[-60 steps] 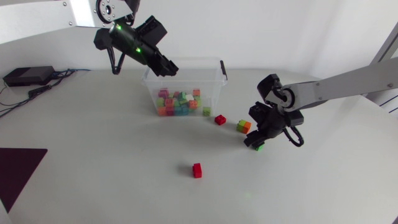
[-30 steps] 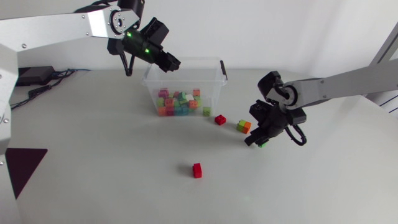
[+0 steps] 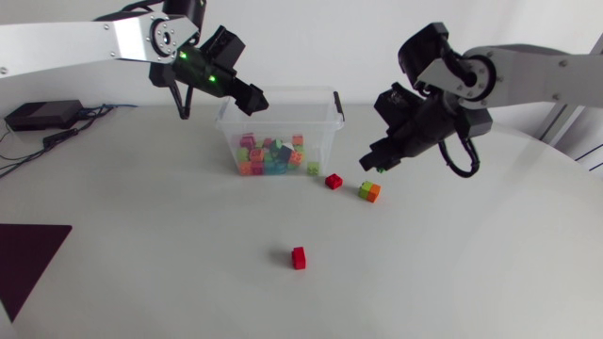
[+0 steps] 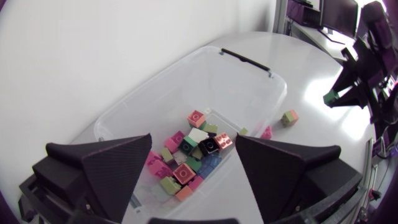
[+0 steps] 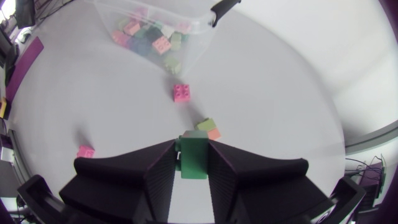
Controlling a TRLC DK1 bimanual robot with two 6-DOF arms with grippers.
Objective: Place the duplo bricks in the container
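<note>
My right tool (image 3: 377, 160), clamped on a green brick (image 5: 194, 159), hangs above the table. The container (image 3: 326, 127) stands toward the table's far edge, to the brick's left. My left tool (image 4: 193, 142) hovers wide open and empty over the container.

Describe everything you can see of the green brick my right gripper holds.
The green brick is a dark green, plastic-looking block, clamped from two sides between the black fingers of the right gripper. It hangs clear of the table, near the green-and-orange brick pair and outside the clear container. Nothing else touches it.
</note>
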